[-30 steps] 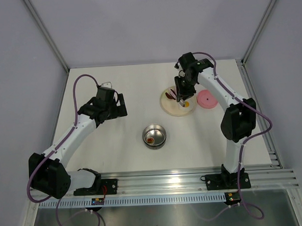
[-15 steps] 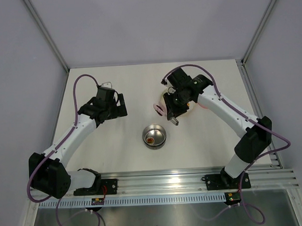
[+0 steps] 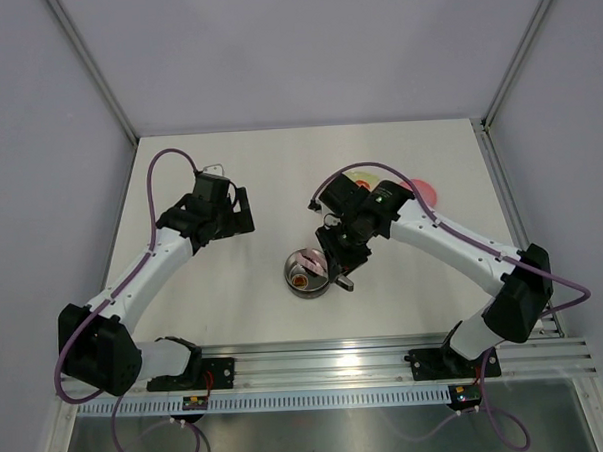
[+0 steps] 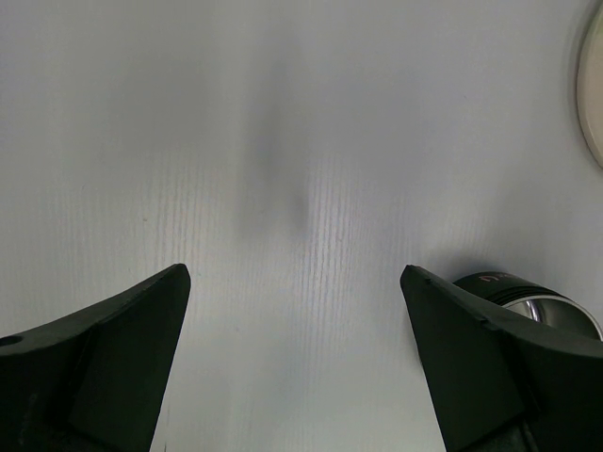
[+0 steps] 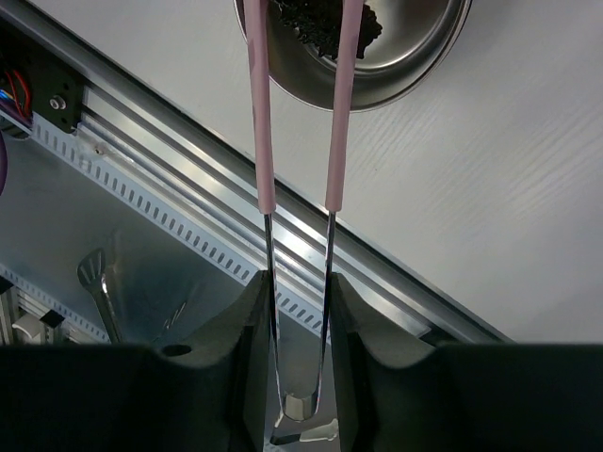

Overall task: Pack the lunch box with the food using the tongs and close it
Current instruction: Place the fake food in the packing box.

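We have swung over from the plate (image 3: 364,176), right fingers (image 5: 247,325) pinching the tongs (image 5: 261,141), dark food (image 5: 311,28) between their tips above the mid-frame lunch box (image 5: 415,61), brown piece (image 3: 300,281) inside, lid (image 3: 427,192) unplaced upper right, left fingers (image 4: 113,358) wide.

The pale, finely ribbed surface (image 3: 224,289) carries three things. The steel lunch box (image 3: 290,275) sits just beside the right gripper (image 3: 335,268), well apart from the left gripper (image 3: 243,211). The cream plate (image 3: 359,176) lies beyond the right gripper, largely hidden by that arm. The pink lid (image 3: 427,192) lies just beside the plate, farther from both grippers.
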Controlling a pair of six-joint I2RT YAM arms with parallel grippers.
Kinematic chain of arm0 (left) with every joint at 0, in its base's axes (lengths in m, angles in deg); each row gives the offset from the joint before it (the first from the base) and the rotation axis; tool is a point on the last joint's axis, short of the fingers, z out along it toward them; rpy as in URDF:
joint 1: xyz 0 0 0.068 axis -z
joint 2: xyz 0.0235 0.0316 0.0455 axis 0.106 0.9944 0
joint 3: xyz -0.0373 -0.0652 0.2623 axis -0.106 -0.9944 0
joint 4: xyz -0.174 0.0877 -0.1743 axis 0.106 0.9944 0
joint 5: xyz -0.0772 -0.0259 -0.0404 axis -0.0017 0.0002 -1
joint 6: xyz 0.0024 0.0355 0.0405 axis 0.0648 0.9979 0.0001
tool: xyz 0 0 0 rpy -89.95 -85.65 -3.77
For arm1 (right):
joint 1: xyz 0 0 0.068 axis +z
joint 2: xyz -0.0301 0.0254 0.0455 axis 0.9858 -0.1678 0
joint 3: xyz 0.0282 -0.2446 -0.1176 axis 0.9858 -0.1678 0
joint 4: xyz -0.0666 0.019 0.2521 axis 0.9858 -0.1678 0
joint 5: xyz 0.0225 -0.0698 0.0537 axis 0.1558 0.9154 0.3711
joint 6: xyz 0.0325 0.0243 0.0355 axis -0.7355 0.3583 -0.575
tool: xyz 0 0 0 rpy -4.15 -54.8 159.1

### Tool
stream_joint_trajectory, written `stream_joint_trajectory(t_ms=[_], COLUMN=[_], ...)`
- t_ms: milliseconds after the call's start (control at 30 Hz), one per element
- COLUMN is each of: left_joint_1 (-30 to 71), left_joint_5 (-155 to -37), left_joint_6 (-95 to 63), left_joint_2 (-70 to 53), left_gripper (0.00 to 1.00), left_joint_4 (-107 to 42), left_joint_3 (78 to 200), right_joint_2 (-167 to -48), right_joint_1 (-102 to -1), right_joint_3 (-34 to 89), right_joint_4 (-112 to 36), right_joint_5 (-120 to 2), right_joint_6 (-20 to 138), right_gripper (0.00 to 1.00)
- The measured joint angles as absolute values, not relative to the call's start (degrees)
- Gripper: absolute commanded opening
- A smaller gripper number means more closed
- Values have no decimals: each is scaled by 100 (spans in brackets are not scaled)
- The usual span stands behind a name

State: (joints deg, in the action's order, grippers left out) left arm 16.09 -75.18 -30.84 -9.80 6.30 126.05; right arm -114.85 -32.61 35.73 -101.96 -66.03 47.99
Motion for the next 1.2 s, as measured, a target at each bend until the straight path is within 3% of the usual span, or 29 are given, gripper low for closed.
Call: stream_joint_trajectory(t_ms=[67,333,567,633,733,767,833,1033,1200], left_joint_1=[1609,1609,1611,1611,1611,1611,1611,1611,1611], left_joint_5=[-7520,-7675,-7964,-8040,-8143,-8167,-8204,-8340,-8421], left_joint_6=[-3084,-3112,-3125,-3132,-3152,-3152,-3152,-3171,-3173], left_joint_2=[-980,-983,-1002,-1035,-1096,-1120,-1171,-1208,-1208], left_gripper=[99,99,99,99,99,99,99,99,99], left_joint_4=[630,624,621,626,646,637,643,615,617], left_joint_3=[12605,12529,12232,12118,11996,11967,11937,11895,11858], right_joint_2=[-11487,-11570,-11614,-11657,-11708,-11714,-11716,-11671,-11483], right_joint_1=[-3259,-3259,-3255,-3255,-3255,-3255,-3255,-3248,-3246], right_joint_3=[3479,3391,3404,3418,3453,3472,3518,3686,3702], right_joint_4=[-10166,-9995,-9958,-9958,-9958,-9958,-9958,-9917,-9862], right_joint_5=[-6605,-6613,-6598,-6598,-6594,-6581,-6528,-6294,-6117], right_joint_6=[4771,4725,4731,4734,4749,4753,4760,4740,4670], right_gripper=[2,35,45,45,32,24,19,8,4])
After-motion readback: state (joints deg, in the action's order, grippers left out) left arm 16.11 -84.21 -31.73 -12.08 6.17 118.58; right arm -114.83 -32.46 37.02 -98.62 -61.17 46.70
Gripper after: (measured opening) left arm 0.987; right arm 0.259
